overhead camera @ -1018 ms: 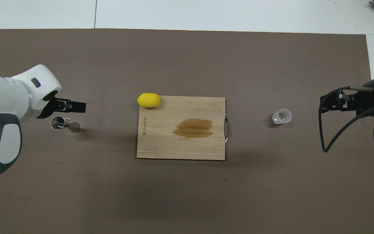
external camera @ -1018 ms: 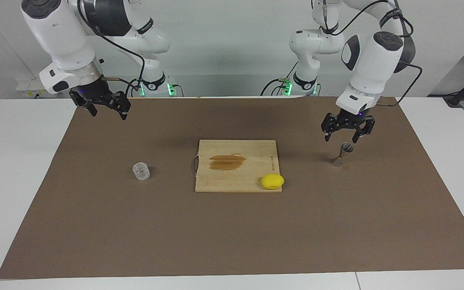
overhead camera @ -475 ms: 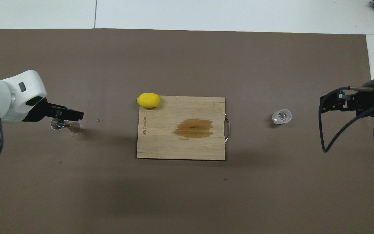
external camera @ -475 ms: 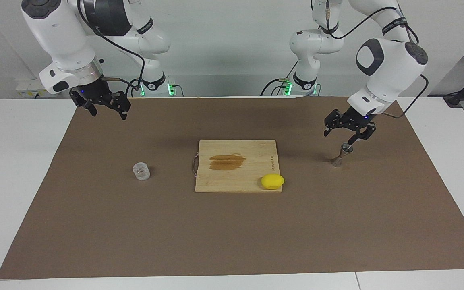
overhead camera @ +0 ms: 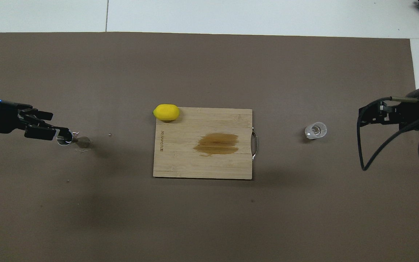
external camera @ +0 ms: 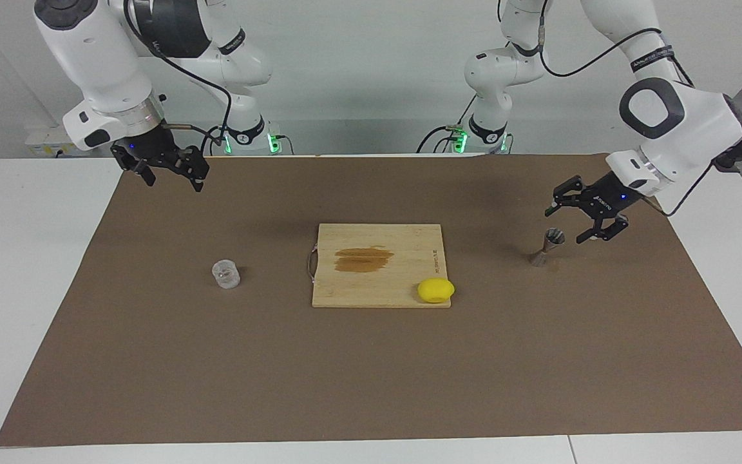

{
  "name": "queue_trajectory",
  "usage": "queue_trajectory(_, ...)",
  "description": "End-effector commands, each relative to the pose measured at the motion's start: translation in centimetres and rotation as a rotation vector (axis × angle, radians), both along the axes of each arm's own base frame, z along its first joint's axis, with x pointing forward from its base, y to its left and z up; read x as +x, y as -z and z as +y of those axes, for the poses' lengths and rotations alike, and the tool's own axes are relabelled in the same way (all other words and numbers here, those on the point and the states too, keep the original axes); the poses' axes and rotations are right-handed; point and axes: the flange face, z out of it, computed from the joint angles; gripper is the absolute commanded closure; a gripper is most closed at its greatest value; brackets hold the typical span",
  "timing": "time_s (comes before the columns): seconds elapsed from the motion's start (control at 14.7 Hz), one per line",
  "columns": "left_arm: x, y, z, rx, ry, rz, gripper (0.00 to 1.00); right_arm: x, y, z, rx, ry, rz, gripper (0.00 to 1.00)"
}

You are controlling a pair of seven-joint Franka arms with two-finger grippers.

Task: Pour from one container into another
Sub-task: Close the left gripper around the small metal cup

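- The left gripper [external camera: 581, 221] is turned sideways with its fingers spread wide, just beside the metal jigger [external camera: 546, 248], well above the height of its upper cone.
- The jigger stands upright, long axis vertical, toward the table's middle from that hand.
- The right gripper [external camera: 169, 173] waits, fingers apart, above the mat; the clear cup [external camera: 225, 274] stands well apart from it.
- No fingertip touches the jigger's rim.

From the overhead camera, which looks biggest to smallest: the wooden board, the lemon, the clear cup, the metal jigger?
1. Board
2. Lemon
3. Cup and jigger: too alike to rank; the jigger is partly covered by the left gripper.
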Motion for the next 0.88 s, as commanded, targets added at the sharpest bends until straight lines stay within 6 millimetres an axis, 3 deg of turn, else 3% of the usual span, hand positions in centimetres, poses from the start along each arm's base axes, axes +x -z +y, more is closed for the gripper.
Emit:
queue_trajectory(0.0,2.9,2.2,2.5,-0.134,0.078,-0.007,0.0,-0.7,-0.1,-0.3,0.024,-0.013,0.004,0.0)
queue_trajectory(0.27,5.1,5.2,4.9,-0.281,0.166,-0.021,0.0,-0.7,-0.2,-0.3,0.023,-0.013,0.002,0.0)
queue_trajectory(0.47,3.8,7.5,6.4,-0.357,0.238,-0.105,0.0,-0.7,-0.2,-0.3,0.023,-0.013,0.002,0.0)
queue_trajectory(0.61,3.3,7.9,7.8,-0.392,0.316,-0.212,0.0,-0.7,-0.2,-0.3,0.023,-0.013,0.002,0.0)
queue_trajectory(0.81,0.3,10.0,9.0,-0.518,0.314,-0.209,0.0,-0.7,-0.1,-0.3,0.024,-0.013,0.004,0.0)
